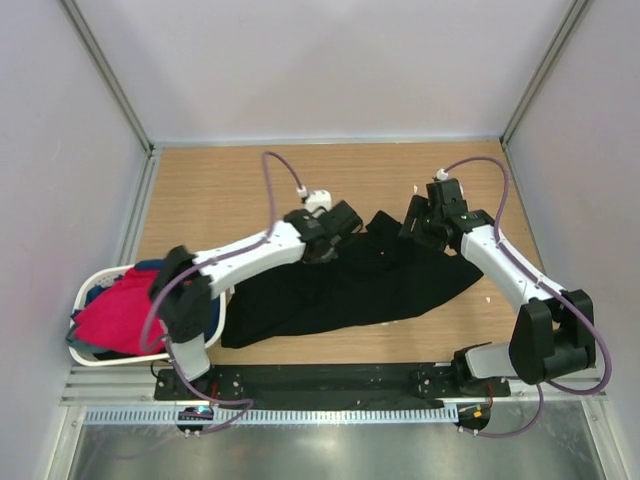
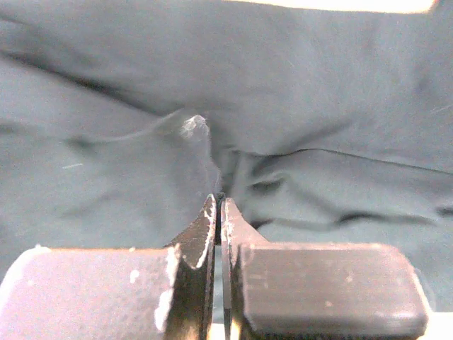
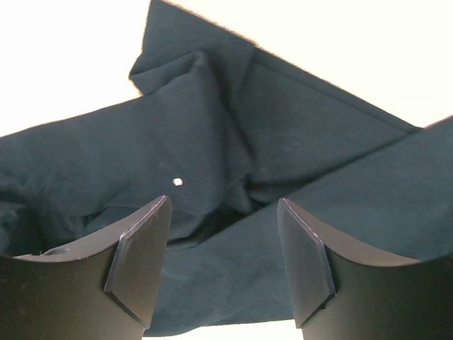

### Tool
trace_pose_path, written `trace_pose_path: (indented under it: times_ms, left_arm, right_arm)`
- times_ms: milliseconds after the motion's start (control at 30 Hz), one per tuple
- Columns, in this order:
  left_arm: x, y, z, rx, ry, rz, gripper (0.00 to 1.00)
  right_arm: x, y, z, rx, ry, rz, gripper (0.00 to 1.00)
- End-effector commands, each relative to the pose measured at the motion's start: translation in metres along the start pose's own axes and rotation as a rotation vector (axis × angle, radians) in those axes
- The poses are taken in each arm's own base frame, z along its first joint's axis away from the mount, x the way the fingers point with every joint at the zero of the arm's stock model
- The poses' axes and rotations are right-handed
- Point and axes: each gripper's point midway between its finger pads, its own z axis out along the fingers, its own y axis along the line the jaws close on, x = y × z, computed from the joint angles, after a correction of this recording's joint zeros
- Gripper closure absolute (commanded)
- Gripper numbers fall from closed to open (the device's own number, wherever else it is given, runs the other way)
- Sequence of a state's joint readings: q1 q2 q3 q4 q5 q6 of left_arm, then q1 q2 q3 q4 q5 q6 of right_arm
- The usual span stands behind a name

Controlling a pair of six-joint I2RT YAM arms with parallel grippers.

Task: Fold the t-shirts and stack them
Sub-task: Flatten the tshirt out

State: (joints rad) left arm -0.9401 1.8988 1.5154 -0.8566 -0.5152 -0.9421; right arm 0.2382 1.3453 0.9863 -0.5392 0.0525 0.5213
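A large plain black cloth t-shirt point(image 1: 350, 290) lies rumpled across the middle of the pale wooden table point(image 1: 220, 190). Its long body runs from about 8 o'clock up to 2 o'clock, seen from the arms' side of the table. It is spread out rather than folded, with creases and a bunched flap along its far edge.

The left gripper point(image 2: 218, 205) is down on the shirt's far edge, near 11 o'clock of the garment. Its two fingers are pressed tight together, and the cloth puckers into a small ridge that runs straight into their tips, so they pinch a little fold of the black fabric.

The right gripper point(image 3: 224, 200) is at the shirt's 2 o'clock corner. Its fingers stand spread wide, with folded black cloth lying beneath the gap and nothing caught between them. A tiny white speck point(image 3: 177, 181) sits on the fabric just beyond the left-hand finger in that wrist view.

Off at 8 o'clock, at the table's edge beside the left arm's base, stands a white oval plastic basket point(image 1: 118, 358). A red-pink t-shirt point(image 1: 115, 315) is heaped in it, with a bit of blue cloth point(image 1: 147, 266) showing at its far rim. The basket is just beside the black shirt's near-left end.
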Motion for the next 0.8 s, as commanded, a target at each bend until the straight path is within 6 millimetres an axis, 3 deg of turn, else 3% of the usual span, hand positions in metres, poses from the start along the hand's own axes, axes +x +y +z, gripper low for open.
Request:
trace_pose_path:
  times_ms: [0, 33, 100, 167, 233, 367, 433, 567, 633, 667, 700, 767]
  left_arm:
    - [-0.052, 0.044, -0.054, 0.033, -0.150, -0.182, 1.00]
    - [-0.045, 0.060, -0.051, 0.012, -0.143, -0.205, 1.00]
    - [-0.046, 0.077, -0.064, 0.033, -0.169, -0.260, 1.00]
    - [-0.026, 0.101, -0.060, -0.012, -0.156, -0.303, 1.00]
    - [0.000, 0.122, -0.049, -0.074, -0.121, -0.355, 1.00]
    - [0.032, 0.150, -0.047, -0.110, -0.091, -0.438, 1.00]
    - [0.038, 0.158, -0.051, -0.096, -0.097, -0.475, 1.00]
    - [0.048, 0.173, -0.052, -0.104, -0.102, -0.502, 1.00]
    - [0.046, 0.177, -0.055, -0.111, -0.117, -0.509, 1.00]
    - [0.045, 0.179, -0.057, -0.117, -0.123, -0.513, 1.00]
    - [0.046, 0.185, -0.058, -0.137, -0.124, -0.504, 1.00]
    - [0.035, 0.186, -0.066, -0.132, -0.157, -0.504, 1.00]
  right_arm:
    - [0.004, 0.028, 0.008, -0.107, 0.018, -0.029, 0.33]
    - [0.005, 0.033, 0.010, -0.114, 0.019, -0.036, 0.33]
    - [0.011, 0.045, 0.017, -0.133, 0.036, -0.060, 0.33]
    - [0.015, 0.061, 0.021, -0.155, 0.039, -0.095, 0.34]
    - [0.019, 0.062, 0.033, -0.105, 0.037, -0.132, 0.35]
    - [0.013, 0.080, 0.046, -0.077, 0.021, -0.188, 0.37]
    - [0.016, 0.082, 0.055, -0.039, 0.026, -0.211, 0.39]
    - [-0.006, 0.090, 0.072, 0.051, -0.034, -0.268, 0.40]
    - [-0.010, 0.084, 0.081, 0.109, -0.030, -0.300, 0.40]
    - [-0.023, 0.088, 0.081, 0.131, -0.057, -0.300, 0.40]
    - [-0.019, 0.076, 0.088, 0.202, -0.032, -0.323, 0.40]
    - [-0.023, 0.077, 0.087, 0.218, -0.022, -0.335, 0.40]
